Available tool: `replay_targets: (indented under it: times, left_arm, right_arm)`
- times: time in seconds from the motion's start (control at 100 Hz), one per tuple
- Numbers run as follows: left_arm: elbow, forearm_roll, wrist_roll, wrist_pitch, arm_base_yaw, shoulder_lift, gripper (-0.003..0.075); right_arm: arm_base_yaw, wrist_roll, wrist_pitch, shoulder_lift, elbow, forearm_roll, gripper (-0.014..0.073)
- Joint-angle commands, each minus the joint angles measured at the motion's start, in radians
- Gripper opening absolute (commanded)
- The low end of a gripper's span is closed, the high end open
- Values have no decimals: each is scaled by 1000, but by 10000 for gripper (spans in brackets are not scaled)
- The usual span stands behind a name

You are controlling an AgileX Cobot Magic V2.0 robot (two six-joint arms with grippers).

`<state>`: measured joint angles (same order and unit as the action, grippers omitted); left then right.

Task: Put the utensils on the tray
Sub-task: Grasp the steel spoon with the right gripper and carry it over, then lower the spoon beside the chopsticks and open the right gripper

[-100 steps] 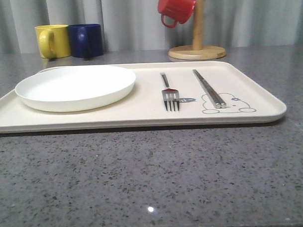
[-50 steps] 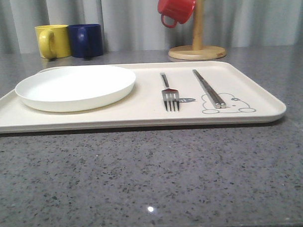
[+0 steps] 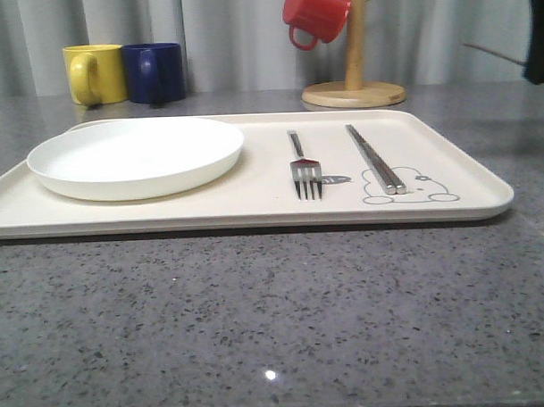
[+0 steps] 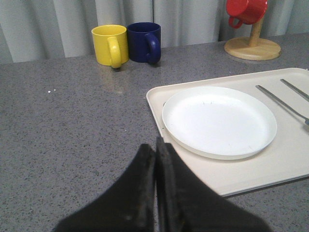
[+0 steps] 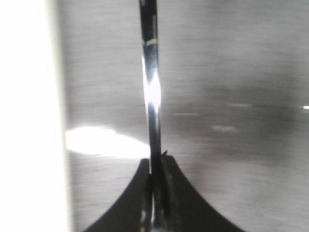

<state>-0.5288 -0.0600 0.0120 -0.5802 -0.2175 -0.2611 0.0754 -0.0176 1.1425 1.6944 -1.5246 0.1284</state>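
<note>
The right gripper [image 5: 155,166] is clamped on a slim shiny utensil [image 5: 151,87]; the left gripper [image 4: 155,147] is pressed together, empty. The tray [image 3: 254,200] holds the plate [image 3: 136,156], fork [image 3: 304,167] and chopsticks [image 3: 374,158].

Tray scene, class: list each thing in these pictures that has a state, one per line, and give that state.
Tray: flat on the table, holding plate, fork and chopsticks.
Plate: empty, upright.
Fork: lying flat, tines toward the camera.
Chopsticks: lying side by side.
Red mug: hanging on the wooden stand.
Left tool: shut, empty.
Right tool: shut on a thin shiny utensil.
</note>
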Motion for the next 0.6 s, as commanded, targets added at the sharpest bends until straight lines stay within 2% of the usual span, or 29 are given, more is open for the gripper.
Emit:
replay_targets:
  times: [0.0, 0.13, 0.27, 0.59]
  left_arm:
    - [-28, -3, -3, 73, -7, -10, -19]
    - [-28, -3, -3, 73, -7, -10, -19]
    - [-28, -3, -3, 73, -7, -10, -19]
    - [-28, -3, -3, 73, -7, -10, -19]
  right_arm:
    - [70, -38, -41, -39, -25, 69, -82]
    - [153, -137, -96, -4, -25, 79, -81]
    - [170, -233, -125, 54, -25, 80, -81]
    - [175, -238, -123, 114, -25, 89, -81]
